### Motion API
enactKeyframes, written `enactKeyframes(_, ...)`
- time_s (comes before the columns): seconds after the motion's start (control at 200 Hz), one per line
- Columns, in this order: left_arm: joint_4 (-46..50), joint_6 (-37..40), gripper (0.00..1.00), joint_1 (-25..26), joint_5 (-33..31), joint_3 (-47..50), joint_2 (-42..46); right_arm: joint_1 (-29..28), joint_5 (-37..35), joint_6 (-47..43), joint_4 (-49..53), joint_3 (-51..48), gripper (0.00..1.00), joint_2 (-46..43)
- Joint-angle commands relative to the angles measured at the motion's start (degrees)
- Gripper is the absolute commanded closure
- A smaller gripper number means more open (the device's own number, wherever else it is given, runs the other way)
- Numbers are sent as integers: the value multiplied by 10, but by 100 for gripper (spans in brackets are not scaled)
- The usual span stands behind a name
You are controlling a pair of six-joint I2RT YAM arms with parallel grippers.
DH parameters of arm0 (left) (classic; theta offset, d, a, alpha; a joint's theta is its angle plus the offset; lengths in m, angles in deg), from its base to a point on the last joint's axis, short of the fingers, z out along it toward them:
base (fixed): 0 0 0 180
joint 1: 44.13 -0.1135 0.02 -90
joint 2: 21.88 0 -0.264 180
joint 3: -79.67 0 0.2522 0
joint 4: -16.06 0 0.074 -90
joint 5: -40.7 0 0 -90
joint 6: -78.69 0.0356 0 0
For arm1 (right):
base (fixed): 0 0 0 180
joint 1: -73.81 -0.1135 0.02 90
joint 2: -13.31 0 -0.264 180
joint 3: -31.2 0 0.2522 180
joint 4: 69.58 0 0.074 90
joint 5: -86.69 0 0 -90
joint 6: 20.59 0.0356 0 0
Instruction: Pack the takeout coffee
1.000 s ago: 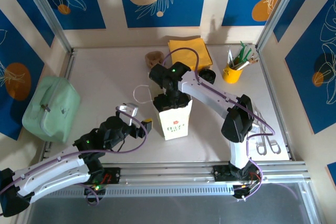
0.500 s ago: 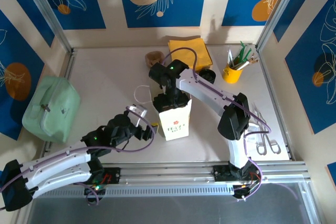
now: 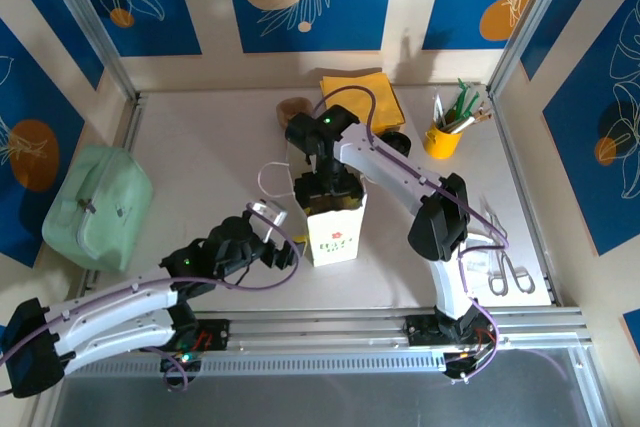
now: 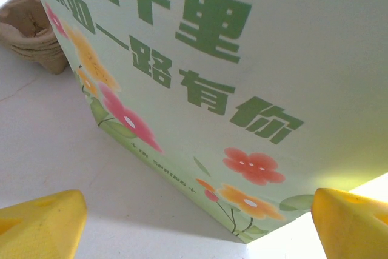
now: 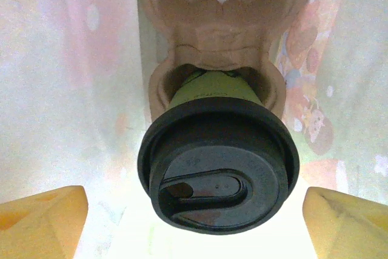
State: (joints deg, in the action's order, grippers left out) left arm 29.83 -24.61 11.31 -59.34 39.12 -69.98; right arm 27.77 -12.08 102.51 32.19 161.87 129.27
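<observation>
The takeout coffee (image 5: pixel 218 171), a paper cup with a round black lid, stands in a brown pulp holder (image 5: pixel 221 16) inside the white flower-printed paper bag (image 3: pixel 333 235). My right gripper (image 5: pixel 195 225) reaches down into the bag's mouth, also seen from above (image 3: pixel 325 187). Its yellow fingertips (image 5: pixel 42 216) stand wide open on either side of the lid, apart from it. My left gripper (image 3: pixel 283 247) is open beside the bag's left face (image 4: pixel 242 89), with nothing between its fingers (image 4: pixel 39 222).
A mint green pouch (image 3: pixel 95 207) lies at the left. At the back are yellow napkins (image 3: pixel 362 97), pulp holders (image 3: pixel 295 110), black lids (image 3: pixel 395 144) and a yellow utensil cup (image 3: pixel 443 137). Scissors (image 3: pixel 505 275) lie at the right edge.
My left arm has swung right until its gripper stands close against the bag's left side. The right gripper has stayed in the bag's mouth, still open.
</observation>
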Motion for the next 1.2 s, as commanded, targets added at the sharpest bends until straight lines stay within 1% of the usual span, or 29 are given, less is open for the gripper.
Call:
enactKeyframes(0.0, -18, 12, 5, 9, 5, -9, -5, 1, 4, 13, 29, 29, 8, 10)
enactKeyframes(0.375, -19, 10, 5, 11, -2, -5, -3, -9, -11, 21, 42, 58, 8, -3)
enactKeyframes(0.69, -19, 7, 5, 11, -13, 0, 8, -19, -39, 24, 45, 78, 8, -17)
enactKeyframes(1.191, -12, 6, 6, 11, -17, -1, 16, -26, -46, 26, 40, 92, 8, -40)
